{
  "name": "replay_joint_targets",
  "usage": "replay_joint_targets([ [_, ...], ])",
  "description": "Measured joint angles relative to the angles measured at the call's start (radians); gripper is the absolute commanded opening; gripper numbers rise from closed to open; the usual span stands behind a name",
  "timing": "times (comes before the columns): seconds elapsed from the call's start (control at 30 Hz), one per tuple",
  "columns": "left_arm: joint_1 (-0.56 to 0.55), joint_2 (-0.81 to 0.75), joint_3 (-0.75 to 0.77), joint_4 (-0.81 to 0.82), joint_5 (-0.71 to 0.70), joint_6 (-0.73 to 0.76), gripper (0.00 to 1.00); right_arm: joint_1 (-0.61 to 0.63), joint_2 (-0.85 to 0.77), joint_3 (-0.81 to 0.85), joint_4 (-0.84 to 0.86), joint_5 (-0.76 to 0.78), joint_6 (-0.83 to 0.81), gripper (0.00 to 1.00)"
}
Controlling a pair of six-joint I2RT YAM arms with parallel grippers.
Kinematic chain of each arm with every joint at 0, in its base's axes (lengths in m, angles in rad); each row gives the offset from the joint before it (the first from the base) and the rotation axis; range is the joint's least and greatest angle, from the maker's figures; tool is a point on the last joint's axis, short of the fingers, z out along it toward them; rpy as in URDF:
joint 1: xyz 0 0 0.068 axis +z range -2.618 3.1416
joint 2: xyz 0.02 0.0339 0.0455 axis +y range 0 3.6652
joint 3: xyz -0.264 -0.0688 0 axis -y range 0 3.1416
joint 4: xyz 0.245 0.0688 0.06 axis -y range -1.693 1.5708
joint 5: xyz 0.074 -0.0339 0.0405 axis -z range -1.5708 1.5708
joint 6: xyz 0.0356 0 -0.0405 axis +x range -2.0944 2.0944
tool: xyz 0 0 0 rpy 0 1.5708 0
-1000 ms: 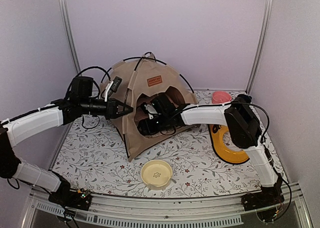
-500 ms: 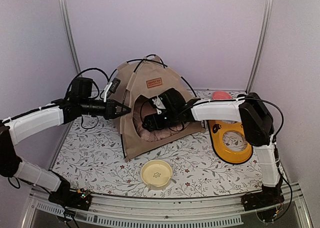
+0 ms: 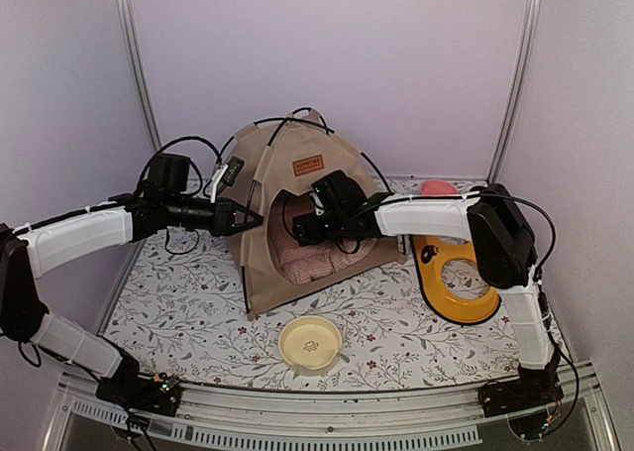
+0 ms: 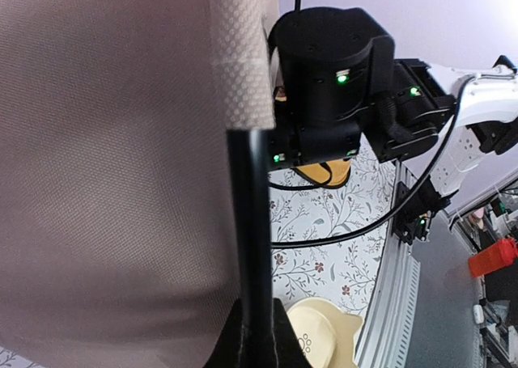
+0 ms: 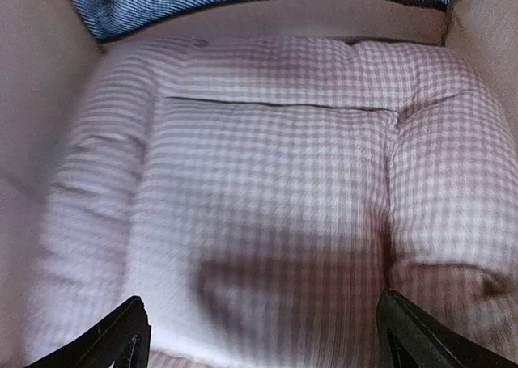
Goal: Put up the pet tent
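The tan pet tent (image 3: 297, 173) stands domed at the back of the table, with its arched doorway facing the front. My left gripper (image 3: 251, 216) is shut on the thin black pole (image 4: 250, 222) at the tent's front left corner, next to the tan fabric (image 4: 113, 182). My right gripper (image 3: 303, 229) hovers at the doorway, jaws wide open and empty. Just below its fingertips (image 5: 121, 336) lies the pink-and-white checked cushion (image 5: 267, 190), flat on the tent floor (image 3: 312, 261). The tent's pompom toy is hidden.
A cream paw-print bowl (image 3: 310, 343) sits in front of the tent, near the table's front edge. A yellow feeder tray (image 3: 451, 297) lies to the right under the right arm. A pink bowl (image 3: 437, 187) stands at the back right.
My right gripper opened wide and moved further into the doorway, leaving the cushion inside the tent. The left gripper kept its hold on the pole.
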Motion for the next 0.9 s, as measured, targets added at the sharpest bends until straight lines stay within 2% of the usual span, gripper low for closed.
replay_joint_targets([
  [0.13,0.000,0.002,0.000,0.001,0.003,0.000,0.00,-0.006,0.099,0.085,-0.031,0.015,0.000,0.98],
  [0.23,0.000,0.002,0.000,0.001,0.004,0.000,0.00,-0.008,0.154,0.101,-0.036,0.013,0.005,0.83],
  [0.3,0.000,0.002,0.002,0.000,0.006,0.000,0.00,-0.008,0.183,0.112,-0.035,0.013,0.007,0.61],
  [0.4,0.000,0.002,0.002,0.000,0.009,0.000,0.00,-0.008,0.200,0.137,-0.035,0.022,0.013,0.20],
  [0.47,0.000,0.002,0.002,0.000,0.011,0.001,0.00,-0.007,0.200,0.148,-0.034,0.032,0.011,0.03],
  [0.5,0.000,0.002,0.002,-0.001,0.011,0.003,0.00,-0.006,0.200,0.152,-0.031,0.038,0.008,0.00],
  [0.9,-0.002,0.002,0.002,-0.014,0.025,0.021,0.00,-0.003,0.183,0.153,0.066,0.146,-0.159,0.00],
])
